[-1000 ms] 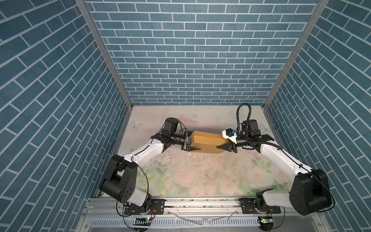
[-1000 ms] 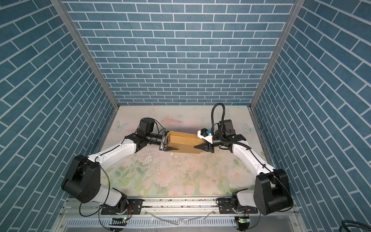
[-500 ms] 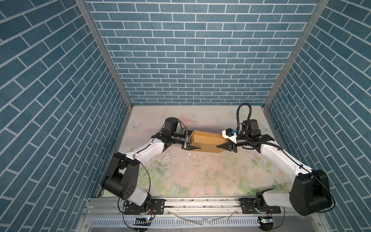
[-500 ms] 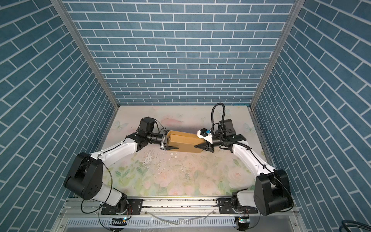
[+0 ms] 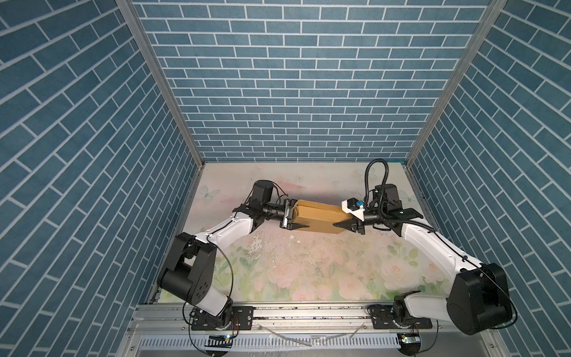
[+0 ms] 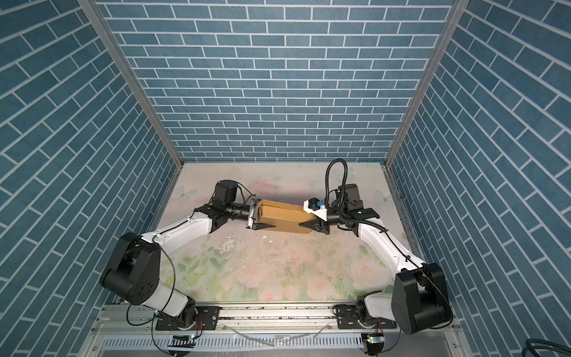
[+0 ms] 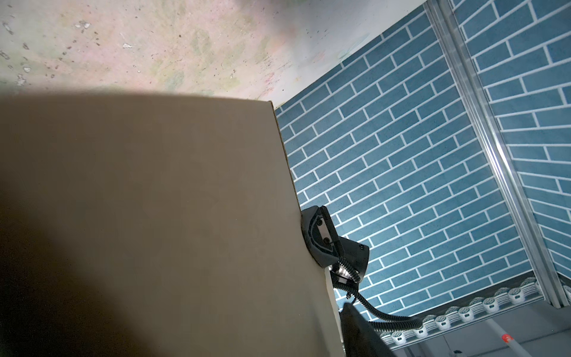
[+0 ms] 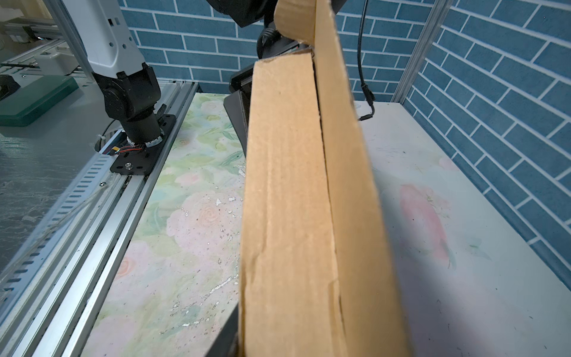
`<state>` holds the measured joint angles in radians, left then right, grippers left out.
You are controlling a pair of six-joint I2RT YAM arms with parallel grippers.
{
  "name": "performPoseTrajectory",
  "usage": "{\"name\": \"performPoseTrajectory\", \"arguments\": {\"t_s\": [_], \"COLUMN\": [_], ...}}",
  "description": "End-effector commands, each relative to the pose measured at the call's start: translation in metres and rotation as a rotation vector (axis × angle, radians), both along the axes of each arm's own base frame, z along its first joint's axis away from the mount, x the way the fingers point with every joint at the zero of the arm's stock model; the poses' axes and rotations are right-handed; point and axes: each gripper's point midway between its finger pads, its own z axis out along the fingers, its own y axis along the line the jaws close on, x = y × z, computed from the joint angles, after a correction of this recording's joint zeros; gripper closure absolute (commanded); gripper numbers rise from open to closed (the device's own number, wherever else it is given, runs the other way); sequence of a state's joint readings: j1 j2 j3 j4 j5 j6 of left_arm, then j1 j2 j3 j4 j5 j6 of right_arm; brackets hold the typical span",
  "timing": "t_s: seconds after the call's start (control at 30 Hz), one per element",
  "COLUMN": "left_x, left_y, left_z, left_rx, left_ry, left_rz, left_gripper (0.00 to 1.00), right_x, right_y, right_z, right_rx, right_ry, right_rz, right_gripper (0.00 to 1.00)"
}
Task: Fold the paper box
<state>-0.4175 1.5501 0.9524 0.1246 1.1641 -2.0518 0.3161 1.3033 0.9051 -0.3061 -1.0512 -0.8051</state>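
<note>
The paper box (image 5: 318,214) already has its shape: a flat, shallow brown mailer turned on edge, over the far middle of the table (image 5: 309,278) in both top views. The walls are up and the lid panel has been brought over, so I judge most of the folding done.

What is left shows in my right wrist view. A dark seam (image 8: 321,133) runs along the narrow side of the box, between the lid's edge and the wall, and it is plainest toward the left end. There a curled tab (image 8: 293,21) sticks out instead of lying tucked in. So the closing is not finished. In my judgement that flap wants pressing home and the tab wants seating before I can call the box folded.

My right claw (image 5: 340,216) is at the box's right end, pinching it across its thickness, with one finger lying against the near face. My left claw (image 5: 296,214) straddles the left end, its jaws set wide on either side of the cardboard. I cannot tell whether they press on it or stand just clear, since the box's broad face fills my left wrist view. Nor can I tell whether the box's lower edge touches the table.
</note>
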Motion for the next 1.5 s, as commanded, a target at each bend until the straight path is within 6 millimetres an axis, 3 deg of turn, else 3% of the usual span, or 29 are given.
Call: {"name": "performPoseTrajectory", "arguments": {"t_s": [0.0, 0.27, 0.43, 0.63, 0.77, 0.9, 1.0, 1.2, 1.47], "left_x": [0.031, 0.036, 0.037, 0.048, 0.058, 0.074, 0.083, 0.082, 0.071], "left_y": [0.019, 0.018, 0.034, 0.08, 0.122, 0.154, 0.161, 0.175, 0.174], "left_z": [0.013, 0.022, 0.017, 0.015, 0.017, 0.024, 0.03, 0.041, 0.049], "left_rx": [0.019, 0.027, 0.052, 0.126, 0.226, 0.318, 0.38, 0.532, 0.543], "left_ry": [-0.113, -0.163, -0.167, -0.23, -0.316, -0.474, -0.628, -0.893, -1.149], "left_rz": [0.095, 0.076, 0.109, 0.207, 0.319, 0.404, 0.376, 0.325, 0.339], "left_gripper": [0.27, 0.2, 0.2, 0.2, 0.21, 0.33, 0.4, 0.4, 0.41], "right_x": [-0.013, -0.02, -0.019, -0.015, -0.013, -0.014, -0.011, -0.011, -0.005], "right_y": [-0.009, -0.011, -0.011, -0.011, -0.012, -0.007, 0.0, 0.016, 0.033], "right_z": [-0.013, -0.007, -0.009, -0.009, -0.011, -0.012, -0.023, -0.035, -0.054], "right_rx": [-0.024, -0.012, -0.023, -0.033, -0.047, -0.056, -0.13, -0.159, -0.234], "right_ry": [0.108, 0.082, 0.086, 0.092, 0.102, 0.12, 0.146, 0.198, 0.227], "right_rz": [-0.025, -0.017, -0.025, -0.039, -0.057, -0.059, -0.084, -0.091, -0.136], "right_gripper": [0.76, 0.76, 0.76, 0.78, 0.78, 0.79, 0.79, 0.81, 0.81]}}
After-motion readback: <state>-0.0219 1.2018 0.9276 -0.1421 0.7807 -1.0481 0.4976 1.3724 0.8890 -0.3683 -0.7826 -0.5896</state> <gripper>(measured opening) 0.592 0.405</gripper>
